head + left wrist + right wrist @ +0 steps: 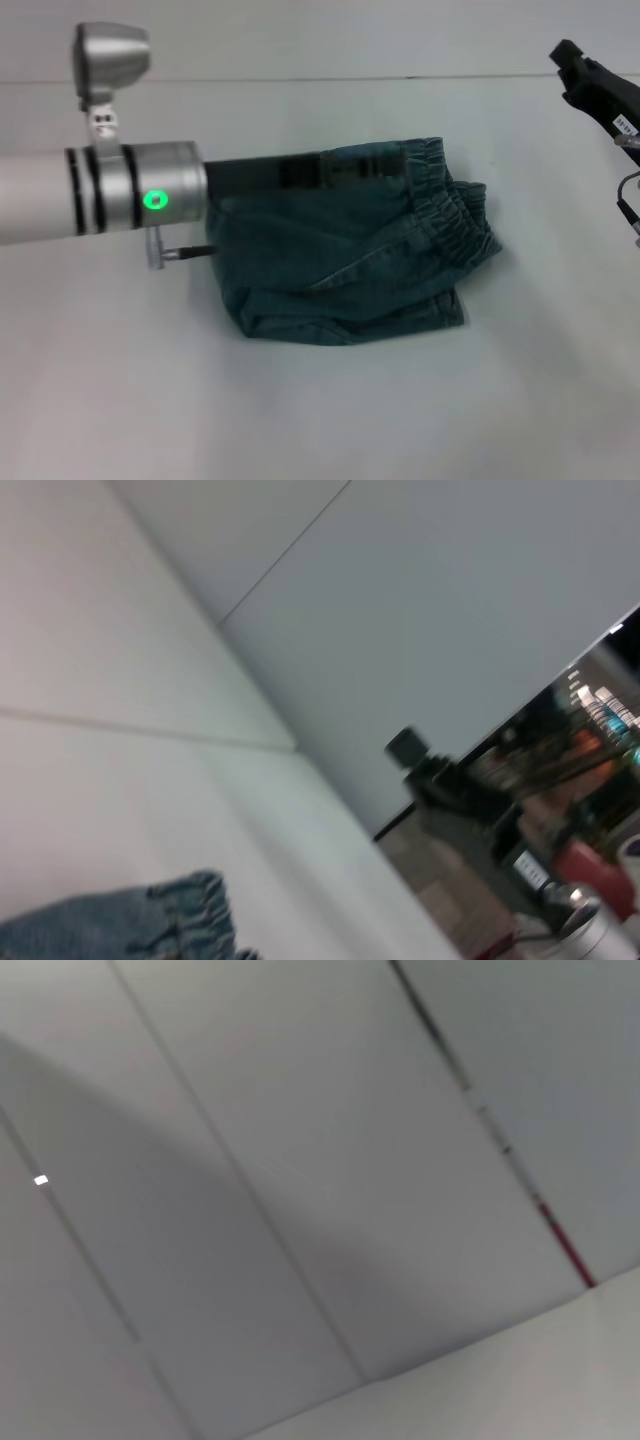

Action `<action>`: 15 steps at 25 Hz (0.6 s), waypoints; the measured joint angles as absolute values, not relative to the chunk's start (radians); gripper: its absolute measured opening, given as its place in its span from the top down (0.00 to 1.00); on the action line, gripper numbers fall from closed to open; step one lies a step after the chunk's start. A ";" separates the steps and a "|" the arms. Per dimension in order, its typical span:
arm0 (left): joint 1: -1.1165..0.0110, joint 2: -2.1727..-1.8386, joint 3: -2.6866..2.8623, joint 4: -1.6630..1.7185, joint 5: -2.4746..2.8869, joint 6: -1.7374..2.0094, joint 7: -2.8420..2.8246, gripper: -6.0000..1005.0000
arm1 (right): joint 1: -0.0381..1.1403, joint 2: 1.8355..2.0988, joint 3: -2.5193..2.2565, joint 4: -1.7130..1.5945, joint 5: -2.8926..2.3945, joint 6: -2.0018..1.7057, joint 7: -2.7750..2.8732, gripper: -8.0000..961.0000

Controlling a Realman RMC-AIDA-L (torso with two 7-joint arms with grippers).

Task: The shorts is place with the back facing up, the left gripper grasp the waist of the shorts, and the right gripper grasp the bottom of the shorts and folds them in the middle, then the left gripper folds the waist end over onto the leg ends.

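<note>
The blue denim shorts [340, 255] lie folded into a compact bundle on the white table. Their ruffled waist [445, 195] is at the bundle's right end, bunched and partly raised. The waist [185, 910] also shows in the left wrist view. My left gripper [392, 170] reaches in from the left over the top edge of the shorts, its black tip at the waist band. My right gripper [590, 80] hangs at the far right, above the table and apart from the shorts. One leg end shows at the bundle's lower right.
The white table [330, 420] extends on all sides of the shorts. A seam line [300, 78] runs across its far part. The right wrist view shows only pale flat surfaces. In the left wrist view, my right gripper and clutter show beyond the table edge.
</note>
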State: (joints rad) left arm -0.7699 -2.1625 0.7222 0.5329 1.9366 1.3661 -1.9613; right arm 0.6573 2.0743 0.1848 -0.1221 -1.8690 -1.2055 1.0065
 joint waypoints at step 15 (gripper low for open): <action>-0.427 -2.139 0.701 0.789 1.839 1.655 -1.741 0.07 | 0.476 2.020 -0.512 -0.765 -1.883 -1.828 1.613 0.67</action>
State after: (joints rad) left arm -0.4271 -2.1390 0.7012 0.7891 1.8389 1.6553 -1.7413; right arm 0.4760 2.0199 -0.5125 -0.7654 -1.8827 -1.8277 1.6134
